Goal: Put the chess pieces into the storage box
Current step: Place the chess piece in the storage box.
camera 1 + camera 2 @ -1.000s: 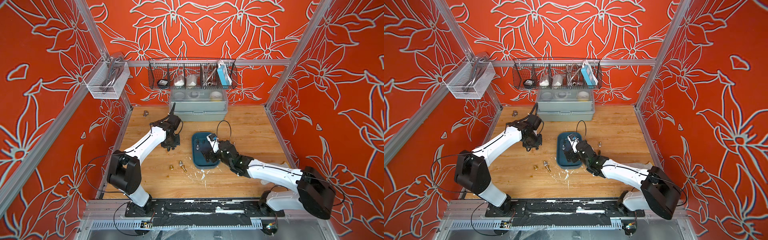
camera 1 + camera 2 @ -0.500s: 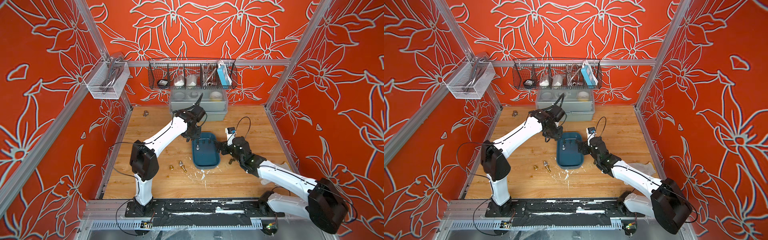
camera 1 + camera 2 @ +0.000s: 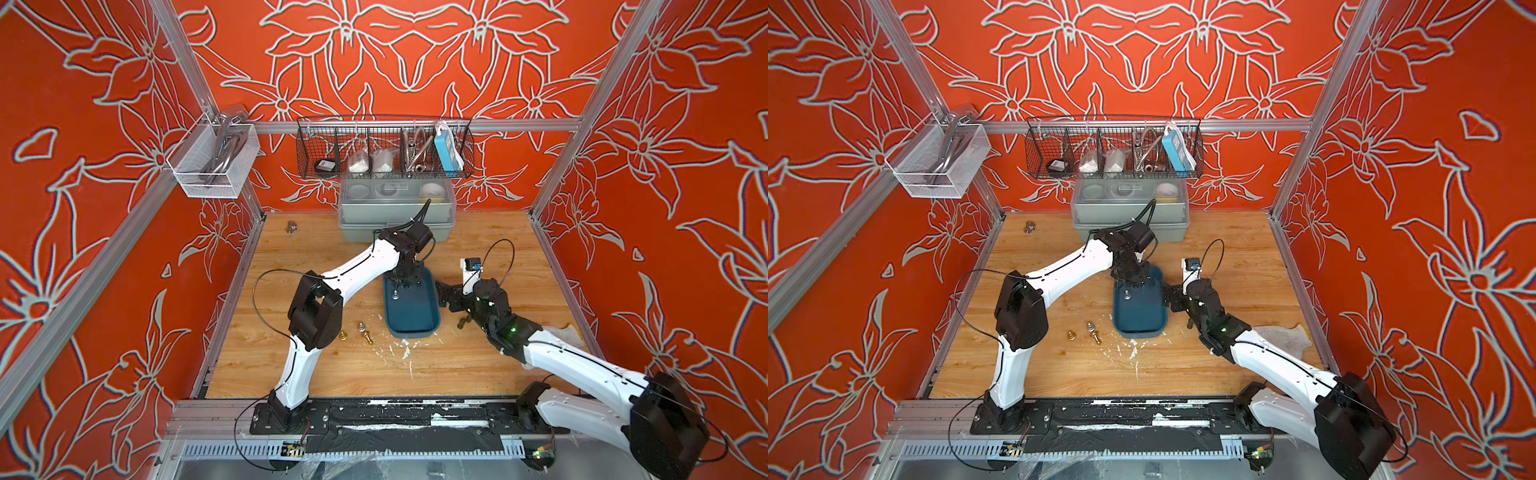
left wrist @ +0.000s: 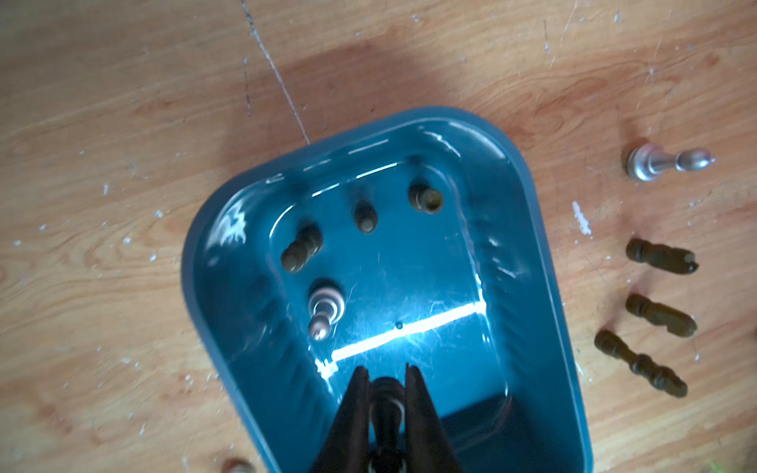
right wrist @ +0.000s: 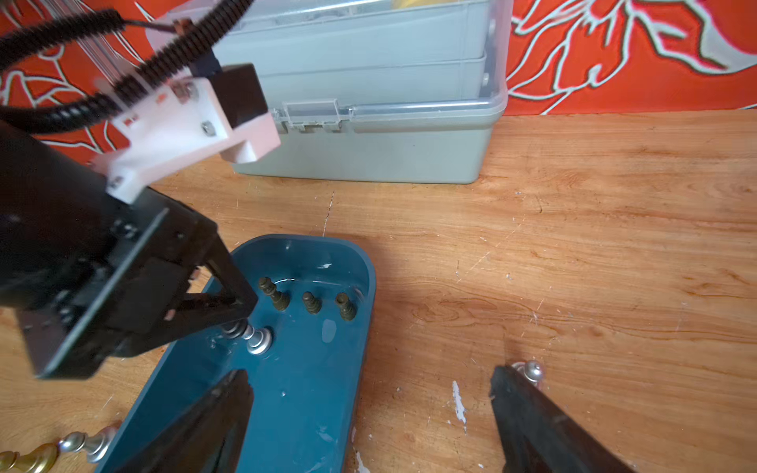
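Chess pieces are judged small, light, rigid and smooth, so slipping or rolling is to be expected. A hold across the narrow stem above the base is advised. One pawn-like piece is clamped between the closed jaws of the left gripper over the storage box, where four are stood. The right gripper is spread wide and empty beside the box, near a silver piece standing on the wooden table.

Chess piece half-hidden in left claw
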